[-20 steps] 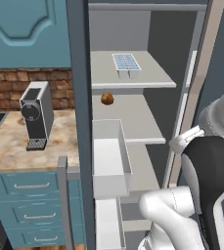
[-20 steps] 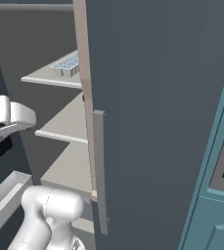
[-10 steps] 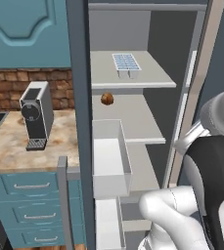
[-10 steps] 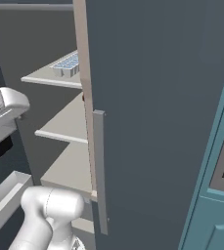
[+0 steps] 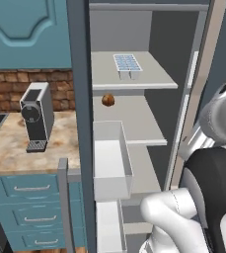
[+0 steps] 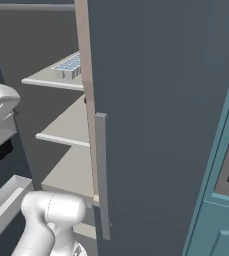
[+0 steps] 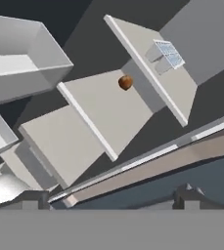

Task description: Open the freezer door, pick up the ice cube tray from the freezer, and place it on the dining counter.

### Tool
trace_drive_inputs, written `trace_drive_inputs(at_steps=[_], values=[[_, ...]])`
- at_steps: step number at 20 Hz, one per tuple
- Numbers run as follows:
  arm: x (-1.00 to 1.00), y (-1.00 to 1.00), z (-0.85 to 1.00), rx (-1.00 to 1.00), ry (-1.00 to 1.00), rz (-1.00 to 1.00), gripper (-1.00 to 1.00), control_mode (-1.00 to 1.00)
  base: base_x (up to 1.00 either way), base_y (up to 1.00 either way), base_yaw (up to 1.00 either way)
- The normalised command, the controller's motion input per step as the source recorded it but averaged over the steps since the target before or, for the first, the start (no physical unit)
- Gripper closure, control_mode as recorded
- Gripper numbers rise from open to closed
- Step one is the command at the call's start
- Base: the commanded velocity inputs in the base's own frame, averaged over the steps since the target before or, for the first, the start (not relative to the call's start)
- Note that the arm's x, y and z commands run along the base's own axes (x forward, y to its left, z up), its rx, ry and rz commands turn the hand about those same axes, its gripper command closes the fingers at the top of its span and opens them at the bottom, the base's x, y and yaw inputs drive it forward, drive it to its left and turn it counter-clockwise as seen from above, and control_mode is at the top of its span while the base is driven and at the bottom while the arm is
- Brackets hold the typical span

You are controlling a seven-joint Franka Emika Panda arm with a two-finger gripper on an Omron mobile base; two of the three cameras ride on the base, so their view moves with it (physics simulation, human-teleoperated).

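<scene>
Ice cube tray (image 5: 128, 64) sat on the freezer (image 5: 149, 29) shelf above the brown ball (image 5: 108, 100), reachable since the jaws stood apart.

**Freezer shelves and the counter beside them**

The top shelf (image 5: 149, 79) carries the ice cube tray (image 5: 128, 63), lying flat near the front edge, left of the middle. The shelf below (image 5: 134, 121) holds a brown ball (image 5: 108, 100) at its back left corner. A lower shelf (image 5: 141, 168) sits under that. To the left, the marbled counter (image 5: 6, 148) bears a coffee machine (image 5: 37, 116), upright near its right end.
</scene>
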Motion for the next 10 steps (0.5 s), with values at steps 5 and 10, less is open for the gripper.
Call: trace_drive_inputs(at_steps=[5, 10], values=[[0.15, 0.15, 0.08, -0.13, -0.09, 0.11, -1.0, -1.0, 0.0, 0.0, 0.0], [0.31, 0.25, 0.31, -0.07, -0.02, 0.04, -1.0, -1.0, 0.0, 0.0, 0.0]])
